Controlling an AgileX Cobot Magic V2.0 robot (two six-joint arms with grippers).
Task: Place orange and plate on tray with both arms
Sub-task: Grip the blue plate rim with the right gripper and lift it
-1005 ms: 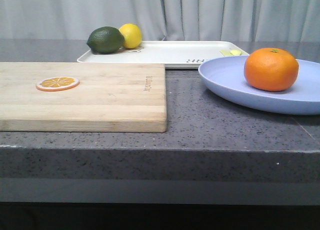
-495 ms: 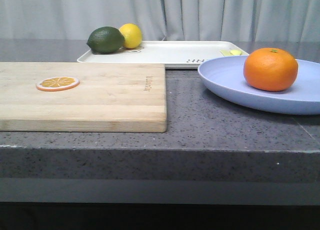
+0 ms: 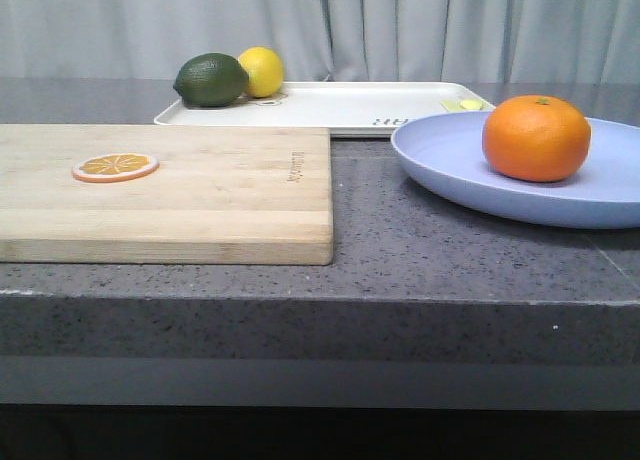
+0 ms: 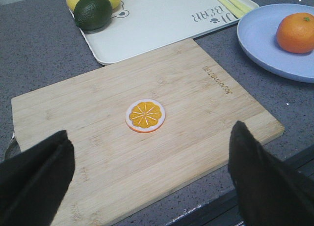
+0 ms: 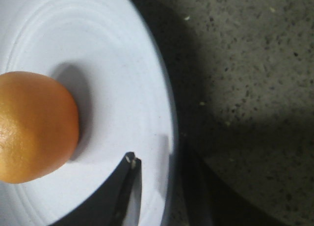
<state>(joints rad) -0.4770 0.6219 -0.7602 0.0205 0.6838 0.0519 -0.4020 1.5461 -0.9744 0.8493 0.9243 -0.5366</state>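
Note:
The orange (image 3: 536,138) sits on the lavender-blue plate (image 3: 450,165) at the right of the counter, in front of the off-white tray (image 3: 340,105). In the right wrist view my right gripper (image 5: 159,162) is closing on the plate's rim (image 5: 122,64). One finger (image 5: 128,186) lies on top beside the orange (image 5: 29,127); the other is dark under the rim. My left gripper (image 4: 149,135) is open and empty above the cutting board's near edge. The orange (image 4: 296,33), plate (image 4: 260,44) and tray (image 4: 157,19) lie far from it.
A wooden cutting board (image 3: 200,190) with a flat orange slice (image 3: 115,167) fills the left of the counter. A green lime (image 3: 211,79) and a yellow lemon (image 3: 262,70) sit on the tray's far left corner. Pale yellow pieces (image 3: 462,105) lie at its right end.
The plate with the orange on it has shifted slightly to the left. The cutting board, slice, lime and lemon have not moved.

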